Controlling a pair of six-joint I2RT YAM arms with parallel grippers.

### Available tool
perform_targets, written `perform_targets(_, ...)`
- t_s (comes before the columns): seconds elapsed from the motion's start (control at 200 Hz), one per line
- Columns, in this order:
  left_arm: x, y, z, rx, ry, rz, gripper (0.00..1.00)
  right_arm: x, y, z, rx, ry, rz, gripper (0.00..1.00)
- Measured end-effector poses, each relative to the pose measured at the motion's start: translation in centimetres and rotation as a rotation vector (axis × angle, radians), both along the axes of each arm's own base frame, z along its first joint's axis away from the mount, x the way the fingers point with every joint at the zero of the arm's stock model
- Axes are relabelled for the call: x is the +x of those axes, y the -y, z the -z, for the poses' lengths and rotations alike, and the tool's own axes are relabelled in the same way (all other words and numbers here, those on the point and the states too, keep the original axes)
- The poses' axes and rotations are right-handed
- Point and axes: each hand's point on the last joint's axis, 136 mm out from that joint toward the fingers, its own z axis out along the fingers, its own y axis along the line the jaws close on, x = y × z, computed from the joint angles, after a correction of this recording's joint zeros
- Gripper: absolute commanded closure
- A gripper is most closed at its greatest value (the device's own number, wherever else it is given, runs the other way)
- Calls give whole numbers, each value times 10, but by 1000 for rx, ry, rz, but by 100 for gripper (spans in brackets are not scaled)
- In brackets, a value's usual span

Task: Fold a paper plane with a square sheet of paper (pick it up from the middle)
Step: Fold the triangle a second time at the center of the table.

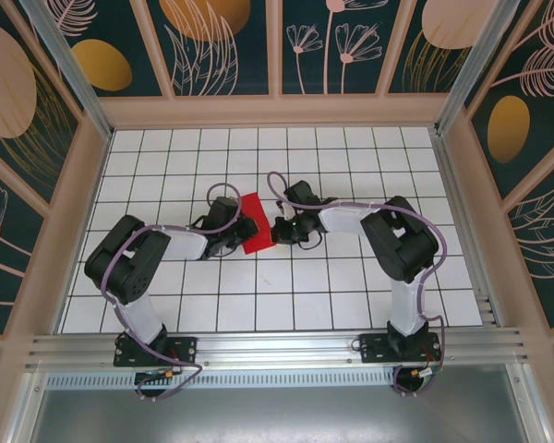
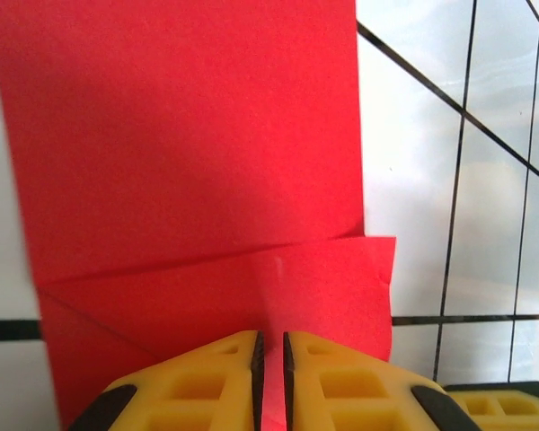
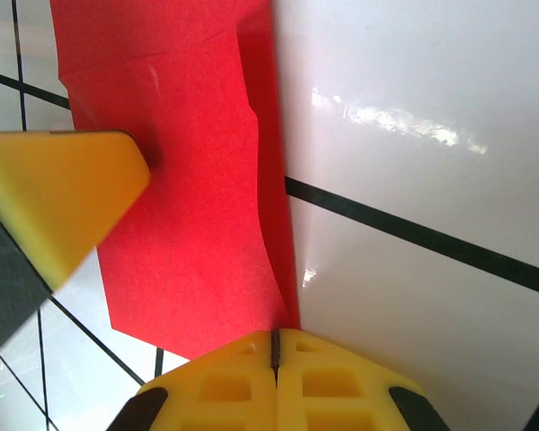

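Observation:
The square sheet of paper (image 1: 256, 234) lies as a folded red strip on the white grid table (image 1: 351, 305), between my two grippers. In the left wrist view its layers (image 2: 189, 135) overlap along a slanted fold. My left gripper (image 2: 270, 334) rests low over the paper's near flap, its jaws a narrow slit apart with red showing in the gap. My right gripper (image 3: 275, 332) is shut on the paper's (image 3: 198, 233) long edge, which curls up into the pinched tips. The left gripper's yellow finger (image 3: 63, 197) presses onto the sheet from the left in the right wrist view.
Both arms (image 1: 134, 263) (image 1: 402, 240) reach inward from the near edge and meet at mid-table. Patterned walls (image 1: 277, 46) fence the table on three sides. An aluminium rail (image 1: 277, 349) runs along the front.

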Motion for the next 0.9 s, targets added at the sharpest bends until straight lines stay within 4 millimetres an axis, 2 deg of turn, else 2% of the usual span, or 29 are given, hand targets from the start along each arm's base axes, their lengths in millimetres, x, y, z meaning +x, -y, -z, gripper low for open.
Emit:
perform_targets(0.35, 19, -33, 0, 57, 8, -49, 82, 1, -1, 0, -4, 8, 0, 94)
perform_targets(0.485, 29, -64, -1, 131, 16, -117, 78, 1, -2, -2, -3, 9, -2, 92)
perform_targets(0.595, 32, -90, -10, 190, 28, -174, 70, 4, -2, -4, -20, 16, 1, 86)
perform_targets(0.666, 33, -94, -25, 189, 62, -184, 63, 8, -2, -8, -30, 30, 5, 81)
perform_targets(0.786, 28, -88, -55, 129, 131, -165, 55, 22, -10, -24, -14, 77, 12, 73)
perform_targets(0.901, 17, -79, -64, 56, 146, -130, 50, 35, -20, -44, 10, 141, 0, 67)
